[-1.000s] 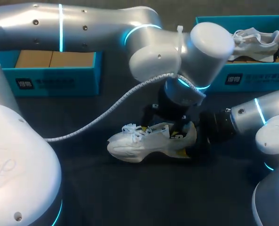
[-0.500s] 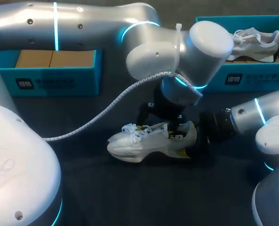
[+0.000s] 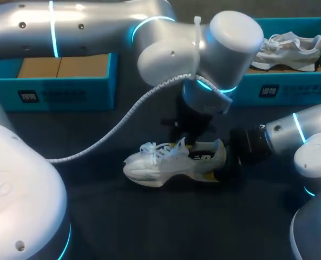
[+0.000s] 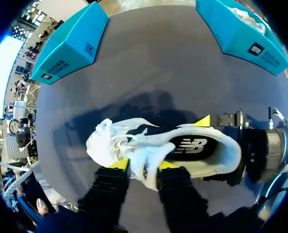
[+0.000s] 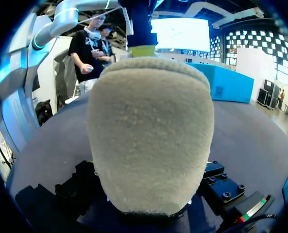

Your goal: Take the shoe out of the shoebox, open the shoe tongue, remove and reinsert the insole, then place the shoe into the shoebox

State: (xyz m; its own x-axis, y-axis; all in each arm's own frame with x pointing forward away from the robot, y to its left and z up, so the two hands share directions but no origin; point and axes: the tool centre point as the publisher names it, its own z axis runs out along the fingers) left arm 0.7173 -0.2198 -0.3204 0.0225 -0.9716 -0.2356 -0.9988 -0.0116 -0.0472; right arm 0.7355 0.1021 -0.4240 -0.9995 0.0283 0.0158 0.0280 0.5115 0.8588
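A white shoe (image 3: pixel 168 165) stands upright on the dark table, toe to the left. My left arm reaches past the middle, and its gripper (image 3: pixel 183 142) stands over the shoe's opening. In the left wrist view the left gripper (image 4: pixel 144 165) is closing on the white tongue (image 4: pixel 146 155), a yellow fingertip (image 4: pixel 120 164) on either side. The dark insole (image 4: pixel 190 147) shows inside the shoe. My right gripper (image 3: pixel 221 162) comes from the right and is shut on the heel (image 5: pixel 151 121), which fills its wrist view; one of its yellow fingertips (image 4: pixel 203 121) shows beside the heel.
An open teal shoebox (image 3: pixel 57 95) with a cardboard insert stands at the back left. A second teal shoebox (image 3: pixel 290 89) at the back right holds another white shoe (image 3: pixel 290 47). A white cable (image 3: pixel 117 130) hangs from my left arm over the table.
My left gripper is closing from wide open onto the tongue, and the tongue now stands up a little from the shoe. The right arm and the shoe have stayed in place.
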